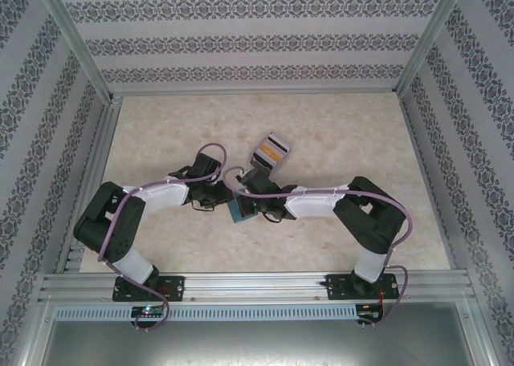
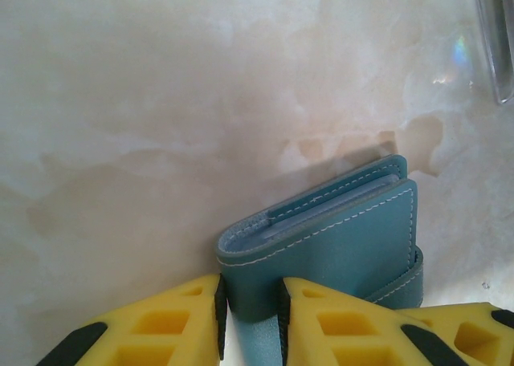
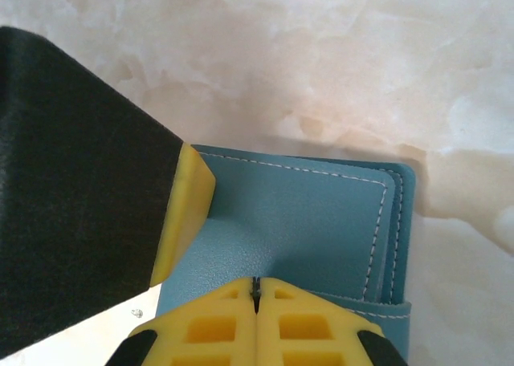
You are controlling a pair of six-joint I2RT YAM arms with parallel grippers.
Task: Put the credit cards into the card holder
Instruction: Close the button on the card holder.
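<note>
The pale, marbled tabletop (image 1: 337,125) sits inside walls (image 1: 241,45) with flowery stripes. The left claw (image 2: 250,306) pinches the blue wallet (image 2: 337,237); the right claw (image 3: 257,286) is squeezed tight against it

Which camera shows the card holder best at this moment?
Left wrist: the card holder shows its folded edge, pale inner pages and strap, clamped in the left gripper. Right wrist gives its flat stitched cover; top external, a small teal patch between the arms.
</note>
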